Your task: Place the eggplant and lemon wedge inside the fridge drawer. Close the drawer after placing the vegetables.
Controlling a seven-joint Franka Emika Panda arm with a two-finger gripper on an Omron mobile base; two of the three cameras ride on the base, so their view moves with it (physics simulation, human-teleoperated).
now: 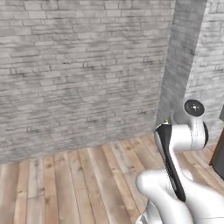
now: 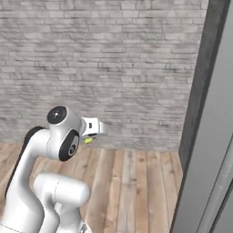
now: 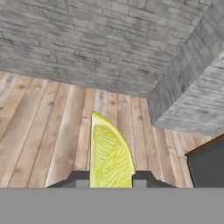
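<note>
The lemon wedge (image 3: 109, 153), yellow-green with a pale rind edge, stands upright between my two dark fingertips. My gripper (image 3: 110, 181) is shut on it, held in the air above the wooden floor. In the right base view the gripper (image 2: 89, 138) juts out to the right of the white wrist, with a speck of the lemon wedge (image 2: 88, 140) poking out below it. A tiny yellow tip of the lemon wedge (image 1: 165, 121) peeks from behind the arm in the left base view. The eggplant and the fridge drawer are out of view.
A grey brick wall (image 1: 83, 65) faces me, with a brick pillar (image 3: 188, 83) jutting out on the right. Wooden floorboards (image 1: 65, 183) run below. A tall grey panel (image 2: 209, 136) stands close on the right. A dark cabinet corner (image 3: 208, 166) sits low right.
</note>
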